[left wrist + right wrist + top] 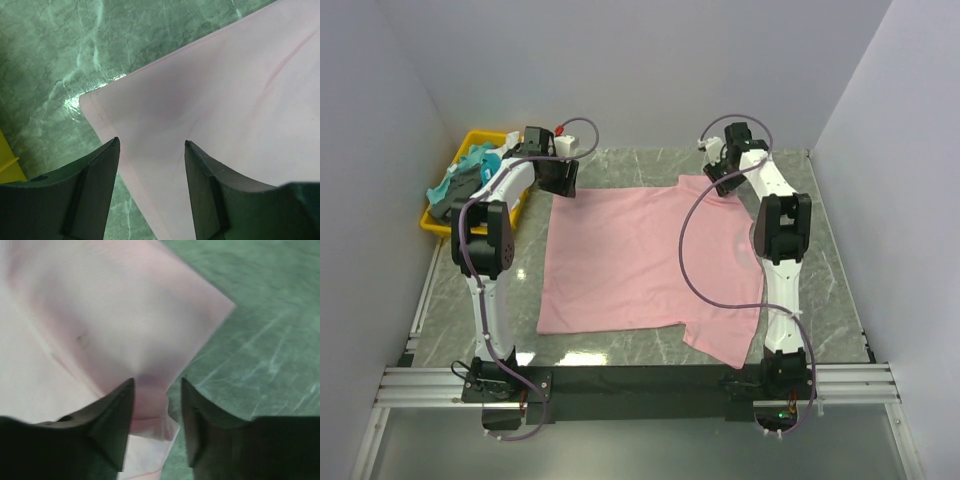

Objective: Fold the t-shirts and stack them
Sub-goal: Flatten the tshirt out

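Pink t-shirt (620, 260) lies flat on the marble table (620, 165), centre, mostly smooth. Its long axis runs left to right: hem at the left, sleeves and neck end at the right, beneath the right arm. The near sleeve trails toward the front edge.

Left gripper (152, 147): jaws moderately apart, nothing between them, poised just over the far-left hem corner (87, 100). The corner lies ahead of the fingertips and a little to their left, with the cloth flat beneath.

Right gripper (157, 390): at the far sleeve (150, 315), jaws parted, a bit of sleeve edge lying in the gap. The wrist view is blurred. It looks unclamped, though a pad may be touching the cloth.

Other t-shirts (465, 180) (teal, dark grey, white) are heaped in the yellow bin (470, 138), far left, beside the left arm.

Judgement: each arm is nearest its own end of the far edge, and that edge runs along the shirt's long axis. A fold would likely carry this edge toward the near one. The left must drop onto the hem corner, and the right needs a fresh pinch on the sleeve.
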Available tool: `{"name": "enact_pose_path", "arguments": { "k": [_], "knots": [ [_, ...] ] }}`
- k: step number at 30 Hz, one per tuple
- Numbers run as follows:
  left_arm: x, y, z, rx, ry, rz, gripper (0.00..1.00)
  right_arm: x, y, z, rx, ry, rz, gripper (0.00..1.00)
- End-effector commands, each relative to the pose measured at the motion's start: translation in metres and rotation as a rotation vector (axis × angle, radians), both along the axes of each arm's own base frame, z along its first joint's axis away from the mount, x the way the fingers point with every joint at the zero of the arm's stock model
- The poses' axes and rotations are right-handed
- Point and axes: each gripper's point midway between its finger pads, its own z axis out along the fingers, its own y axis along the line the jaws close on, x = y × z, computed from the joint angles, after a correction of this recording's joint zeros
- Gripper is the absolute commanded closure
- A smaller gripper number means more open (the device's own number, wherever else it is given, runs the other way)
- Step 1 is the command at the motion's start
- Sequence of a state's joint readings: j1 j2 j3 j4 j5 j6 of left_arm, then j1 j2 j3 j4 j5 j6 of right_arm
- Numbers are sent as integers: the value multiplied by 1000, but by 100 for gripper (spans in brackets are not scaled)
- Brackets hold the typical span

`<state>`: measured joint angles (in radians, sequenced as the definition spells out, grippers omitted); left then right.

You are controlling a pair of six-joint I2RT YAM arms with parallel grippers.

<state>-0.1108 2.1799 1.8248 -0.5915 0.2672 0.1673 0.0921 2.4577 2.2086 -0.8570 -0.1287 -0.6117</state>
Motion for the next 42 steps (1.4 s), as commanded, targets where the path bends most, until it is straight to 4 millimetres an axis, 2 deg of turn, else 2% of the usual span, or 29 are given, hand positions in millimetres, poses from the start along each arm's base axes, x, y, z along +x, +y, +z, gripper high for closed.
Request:
{"name": "enact_pose_path", "arguments": {
  "k": [1,3,5,7,8,9,13,14,15,19,22,25,27,30,31,32,34,38,40,42],
  "knots": [
    [9,-7,6,-28,-18,-11,40,33,-16,47,30,-182,-204,48],
    [9,-6,7,-28,-19,-7,40,42,-15,56,56,-205,-252,48],
    [7,-7,6,-28,-16,-11,40,42,-8,63,123,-191,-310,51],
    [6,-8,5,-32,-11,-12,40,47,-4,79,225,-218,-375,51],
    [5,-8,4,-32,-7,-12,40,52,-1,78,261,-239,-388,51],
    [4,-7,4,-34,-5,-10,40,55,2,90,313,-266,-426,49],
    [1,-7,1,-38,15,-4,40,69,21,91,443,-267,-455,43],
    [0,-7,2,-39,15,-5,40,76,21,98,460,-287,-467,43],
    [-1,-7,2,-40,17,-4,40,80,21,85,464,-272,-509,43],
    [-5,-6,2,-36,26,-2,40,90,17,74,476,-283,-569,38],
    [-8,-6,-4,-38,40,6,40,96,-2,68,424,-330,-654,36],
    [-7,-6,-6,-35,45,9,40,92,7,61,424,-296,-592,37],
    [-6,-6,-6,-33,43,7,40,89,9,47,392,-276,-554,37],
    [-2,-5,-4,-26,35,9,40,88,5,31,363,-256,-556,40],
    [-2,-5,-4,-26,35,8,40,89,5,35,361,-255,-555,40],
    [-3,-5,-5,-24,36,8,40,88,4,26,351,-238,-559,40],
    [-4,-5,-6,-24,41,10,40,90,-3,24,309,-257,-565,40],
    [-5,-4,-7,-22,44,11,40,74,1,5,283,-175,-540,36],
    [-6,-4,-7,-22,43,15,40,63,1,-8,263,-118,-533,50],
    [-6,-4,-7,-20,41,14,40,63,0,-9,263,-113,-532,54]
  ]
}}
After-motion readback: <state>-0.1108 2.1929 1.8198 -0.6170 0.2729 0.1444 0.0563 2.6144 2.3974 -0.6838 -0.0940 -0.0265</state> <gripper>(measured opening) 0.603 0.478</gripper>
